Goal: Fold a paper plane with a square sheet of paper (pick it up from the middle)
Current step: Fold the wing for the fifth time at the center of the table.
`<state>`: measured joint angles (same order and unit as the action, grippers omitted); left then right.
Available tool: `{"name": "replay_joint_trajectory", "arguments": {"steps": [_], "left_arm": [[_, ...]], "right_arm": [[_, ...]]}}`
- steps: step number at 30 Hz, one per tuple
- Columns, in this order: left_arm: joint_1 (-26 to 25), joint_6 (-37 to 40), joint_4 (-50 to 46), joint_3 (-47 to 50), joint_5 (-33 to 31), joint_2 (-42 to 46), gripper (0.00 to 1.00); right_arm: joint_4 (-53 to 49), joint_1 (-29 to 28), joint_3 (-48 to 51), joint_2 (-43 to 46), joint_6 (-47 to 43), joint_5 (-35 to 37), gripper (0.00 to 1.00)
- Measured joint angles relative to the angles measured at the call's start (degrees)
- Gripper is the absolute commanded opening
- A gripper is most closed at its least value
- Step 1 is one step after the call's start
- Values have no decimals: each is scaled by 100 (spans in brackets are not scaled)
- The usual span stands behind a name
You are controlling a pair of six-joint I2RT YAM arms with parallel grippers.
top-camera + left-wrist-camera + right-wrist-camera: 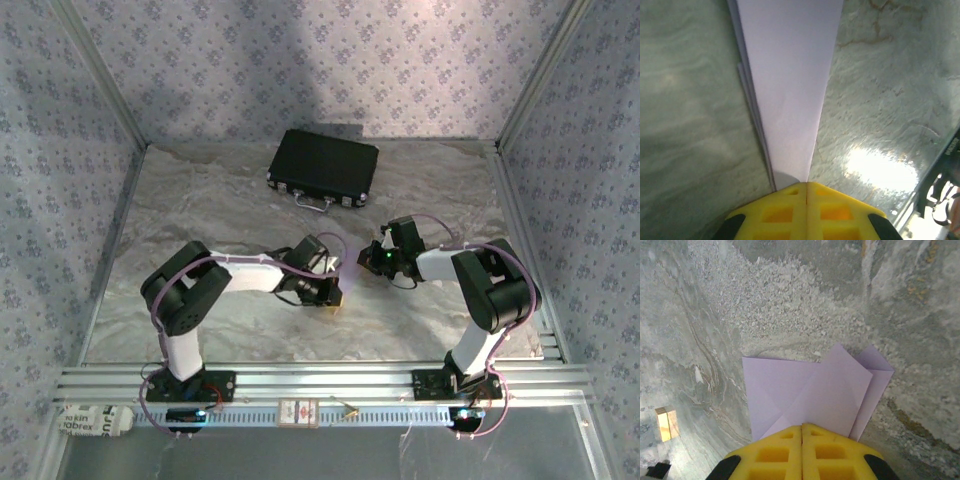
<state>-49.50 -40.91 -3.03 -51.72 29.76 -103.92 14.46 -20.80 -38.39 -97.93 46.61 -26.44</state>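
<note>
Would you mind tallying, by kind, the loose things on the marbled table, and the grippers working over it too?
Cases: 1 (black case)
Paper: 1 (folded lilac paper)
Blocks: 1 (small block)
Grippers: 2 (left gripper, right gripper)
Total: 5

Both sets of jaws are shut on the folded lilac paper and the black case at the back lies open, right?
No: the black case lies closed, as the top external view shows. Only the right gripper jaws are shut on the paper; the left gripper jaws are shut empty.
</note>
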Motion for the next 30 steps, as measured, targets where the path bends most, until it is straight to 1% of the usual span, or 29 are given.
{"name": "replay_joint_trajectory", "arguments": {"steps": [6, 9, 12, 14, 17, 19, 21, 25, 30], "left_arm": [[-116, 63, -422, 341, -269, 509, 3], [-96, 59, -551, 391, -393, 813, 4], [74, -15, -437, 404, -442, 1071, 9], [323, -142, -275, 422, -380, 1128, 10], [730, -315, -94, 422, -208, 1045, 14], [916, -374, -2, 422, -127, 955, 20], [944, -407, 24, 389, -13, 828, 22], [920, -407, 4, 42, 278, 332, 23], [925, -343, -31, -332, 413, -11, 25]], "right_arm": [[0, 7, -7, 0, -92, -66, 10], [-48, 4, -13, 44, -197, -103, 12], [-367, 4, -9, 310, -299, -50, 17], [-579, 4, 9, 638, -348, 31, 19], [-706, 4, 162, 1209, -380, 146, 20], [-758, 4, 354, 1517, -385, 201, 20], [-852, 4, 540, 1685, -382, 225, 20], [-999, -15, 850, 1768, -361, 225, 20], [-1091, -136, 938, 1845, -308, 227, 20]]}}
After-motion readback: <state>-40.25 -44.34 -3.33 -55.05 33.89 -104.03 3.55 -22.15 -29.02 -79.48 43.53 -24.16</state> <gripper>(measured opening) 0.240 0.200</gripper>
